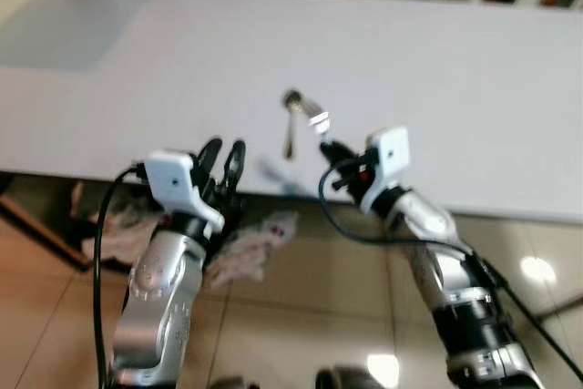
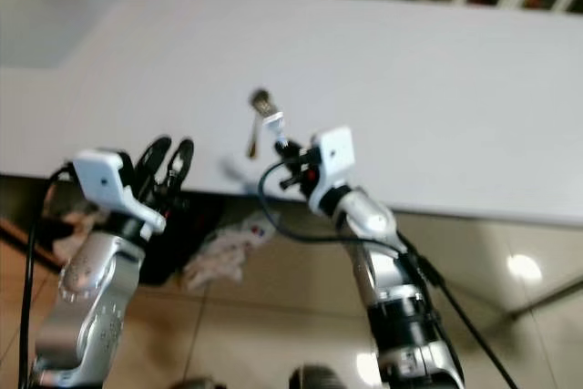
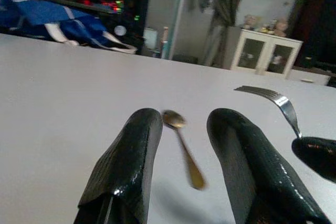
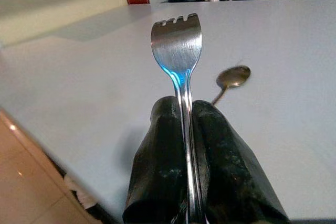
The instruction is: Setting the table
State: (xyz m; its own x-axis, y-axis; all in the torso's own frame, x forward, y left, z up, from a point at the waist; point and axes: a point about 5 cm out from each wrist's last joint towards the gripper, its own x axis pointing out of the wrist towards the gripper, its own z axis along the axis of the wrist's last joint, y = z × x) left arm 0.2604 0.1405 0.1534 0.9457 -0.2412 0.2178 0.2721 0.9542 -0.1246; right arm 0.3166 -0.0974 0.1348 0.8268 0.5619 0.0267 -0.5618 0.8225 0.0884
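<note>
Left gripper (image 1: 224, 159) sits at the near edge of the counter (image 1: 474, 88), its arm rising from below with the forearm upright and the wrist bent forward, so the two black fingers (image 3: 128, 166) point across the top. Those fingers stand parted with nothing between them — the left wrist view looks through the gap at a spoon (image 3: 182, 145).

That spoon (image 1: 290, 125) lies flat on the white counter just beyond the edge, between the two grippers, bowl away from the robot and handle toward it.

Right gripper (image 1: 326, 146) comes next, reaching in from the lower right: the silver forearm slants up and leftward, a black cable looping beneath the wrist. Its fingers are clamped on the handle of a fork (image 4: 177, 51), which sticks out past the fingertips — tines forward, over the counter near the edge and just right of the spoon. Whether the fork touches the top I cannot tell.

Crumpled cloth (image 1: 250, 248) lies on the tiled floor (image 1: 301, 325) below the edge.
</note>
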